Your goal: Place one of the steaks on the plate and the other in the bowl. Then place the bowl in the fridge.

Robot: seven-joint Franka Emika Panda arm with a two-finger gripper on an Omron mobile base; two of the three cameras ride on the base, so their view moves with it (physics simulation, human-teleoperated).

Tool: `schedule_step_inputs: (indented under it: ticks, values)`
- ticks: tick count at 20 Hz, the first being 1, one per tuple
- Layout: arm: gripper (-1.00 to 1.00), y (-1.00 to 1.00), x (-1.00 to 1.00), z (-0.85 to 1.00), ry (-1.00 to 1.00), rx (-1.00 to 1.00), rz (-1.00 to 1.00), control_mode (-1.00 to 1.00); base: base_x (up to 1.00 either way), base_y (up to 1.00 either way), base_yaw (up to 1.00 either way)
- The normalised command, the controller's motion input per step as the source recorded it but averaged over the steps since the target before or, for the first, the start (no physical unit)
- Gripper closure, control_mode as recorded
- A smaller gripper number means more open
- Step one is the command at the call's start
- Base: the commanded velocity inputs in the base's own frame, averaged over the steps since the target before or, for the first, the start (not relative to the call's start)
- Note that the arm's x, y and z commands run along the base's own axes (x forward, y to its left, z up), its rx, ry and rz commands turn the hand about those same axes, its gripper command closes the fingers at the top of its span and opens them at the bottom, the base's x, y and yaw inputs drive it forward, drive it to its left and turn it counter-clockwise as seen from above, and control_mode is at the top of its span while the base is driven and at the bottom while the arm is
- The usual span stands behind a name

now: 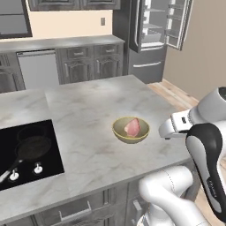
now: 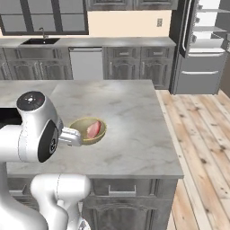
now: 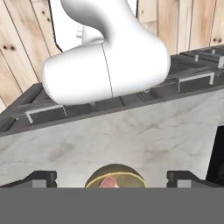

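An olive-yellow bowl [image 1: 130, 131] sits on the marble island near its right front corner, with one pink-red steak [image 1: 132, 127] lying inside it. The bowl [image 2: 88, 130] and steak [image 2: 93, 129] also appear in the right base view. My gripper [image 1: 165, 131] hovers well above the counter, on the near side of the bowl, apart from it, pointing toward it. In the hand view the gripper [image 3: 113, 179] stands open, its fingertips [image 3: 42, 178] wide apart, with the bowl [image 3: 115, 176] and steak [image 3: 108, 183] between and beyond them. The fridge [image 1: 154, 31] stands at the back right with its upper doors open. The plate is out of view.
A black cooktop [image 1: 48, 163] with a frying pan [image 1: 33, 148] occupies the island's left front. Grey cabinets and a dishwasher [image 1: 39, 68] line the back wall. Wooden floor [image 2: 202, 134] runs between the island's right edge and the fridge [image 2: 202, 49].
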Motion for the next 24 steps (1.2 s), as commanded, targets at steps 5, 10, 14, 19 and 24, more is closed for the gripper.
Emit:
schedule_step_inputs:
  ticks: [5, 10, 14, 19, 24]
  values:
    - [-1.00, 0.17, 0.14, 0.00, 0.03, -0.04, 0.00, -1.00, 0.06, 0.13, 0.00]
    - [-1.00, -0.07, 0.22, -0.07, 0.07, 0.01, -0.09, -1.00, 0.00, 0.00, 0.00]
    - [-1.00, -0.51, 0.00, -0.11, 0.02, 0.12, -0.12, -1.00, 0.00, 0.00, 0.00]
    - [-1.00, -0.48, 0.01, -0.08, 0.00, 0.20, -0.08, -1.00, 0.00, 0.00, 0.00]
    - [-1.00, 0.00, 0.26, -0.03, 0.00, 0.00, 0.00, -1.00, 0.00, 0.00, 0.00]
